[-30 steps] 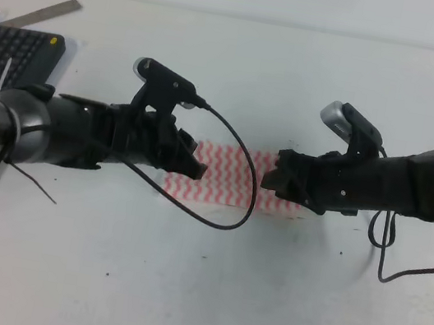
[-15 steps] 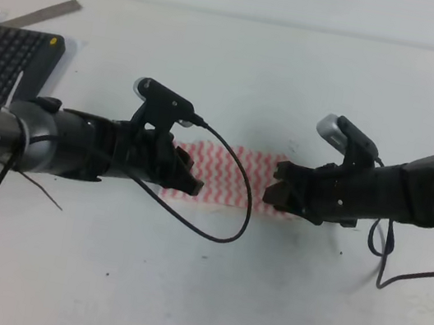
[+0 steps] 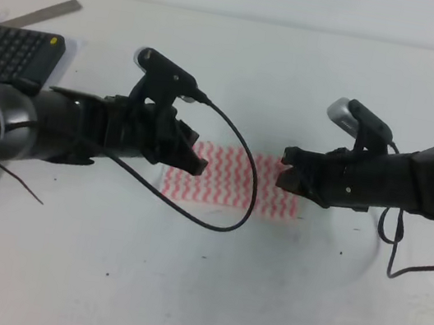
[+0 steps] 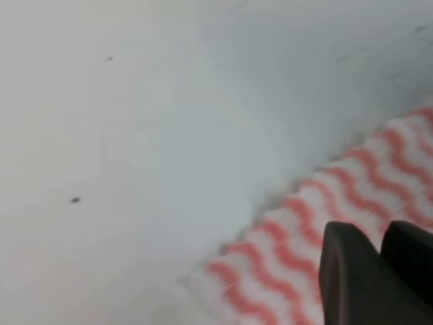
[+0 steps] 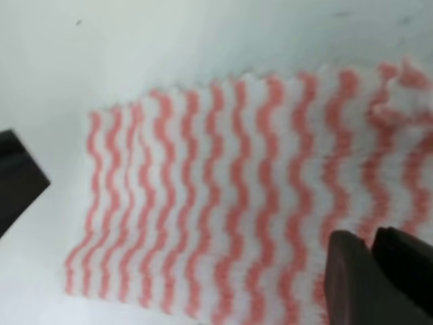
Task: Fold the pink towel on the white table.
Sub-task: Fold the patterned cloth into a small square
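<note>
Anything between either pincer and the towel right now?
Nothing visible. The towel lies flat on the table; the left pincer and right pincer are over its two ends. The keyboard sits far left, out of the way.

Compared with half a second ago, the left gripper (image 3: 198,162) sits a little higher in the exterior high view, back near where it was a second ago. The right gripper (image 3: 285,175) sits further right and slightly higher, so the gap between the two is wider. More of the pink towel (image 3: 231,178) shows between them, lying as a flat folded strip on the bench (image 3: 203,294).
</note>
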{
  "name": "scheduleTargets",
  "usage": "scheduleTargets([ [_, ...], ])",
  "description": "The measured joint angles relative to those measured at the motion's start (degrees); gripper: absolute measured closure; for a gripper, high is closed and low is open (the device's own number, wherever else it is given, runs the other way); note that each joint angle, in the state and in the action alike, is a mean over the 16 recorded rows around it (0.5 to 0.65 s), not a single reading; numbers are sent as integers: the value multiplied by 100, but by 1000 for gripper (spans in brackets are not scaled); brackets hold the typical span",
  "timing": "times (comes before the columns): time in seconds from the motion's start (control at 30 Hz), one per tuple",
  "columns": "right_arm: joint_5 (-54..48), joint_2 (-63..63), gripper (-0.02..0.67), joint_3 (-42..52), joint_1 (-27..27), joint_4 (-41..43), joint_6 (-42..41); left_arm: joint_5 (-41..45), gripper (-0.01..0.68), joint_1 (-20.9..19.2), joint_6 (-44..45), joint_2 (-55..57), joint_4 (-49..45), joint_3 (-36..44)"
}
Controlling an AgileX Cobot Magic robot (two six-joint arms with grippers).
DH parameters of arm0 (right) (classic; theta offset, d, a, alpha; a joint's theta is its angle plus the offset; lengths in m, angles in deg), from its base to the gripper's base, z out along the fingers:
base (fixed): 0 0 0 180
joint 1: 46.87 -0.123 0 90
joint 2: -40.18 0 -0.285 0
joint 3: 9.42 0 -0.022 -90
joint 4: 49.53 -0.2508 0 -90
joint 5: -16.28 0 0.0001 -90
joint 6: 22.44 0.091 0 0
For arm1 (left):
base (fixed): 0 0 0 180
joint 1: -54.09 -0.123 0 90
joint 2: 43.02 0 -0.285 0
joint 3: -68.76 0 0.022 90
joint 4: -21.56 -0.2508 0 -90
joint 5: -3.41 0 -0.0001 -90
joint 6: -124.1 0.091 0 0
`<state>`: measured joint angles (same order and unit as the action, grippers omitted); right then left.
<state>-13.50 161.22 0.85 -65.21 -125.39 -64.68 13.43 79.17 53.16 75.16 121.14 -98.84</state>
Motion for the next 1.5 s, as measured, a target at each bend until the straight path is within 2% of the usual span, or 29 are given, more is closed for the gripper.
scheduleTargets([
  [0.4,-219,-79,588,0,4,-231,-6,606,586,-1,-108,199,21,-5],
  [0.83,-232,165,589,-1,23,-111,-2,543,586,-2,-231,429,28,0],
  [1.5,-545,268,609,0,567,37,19,779,586,-1,-379,349,8,-2],
])
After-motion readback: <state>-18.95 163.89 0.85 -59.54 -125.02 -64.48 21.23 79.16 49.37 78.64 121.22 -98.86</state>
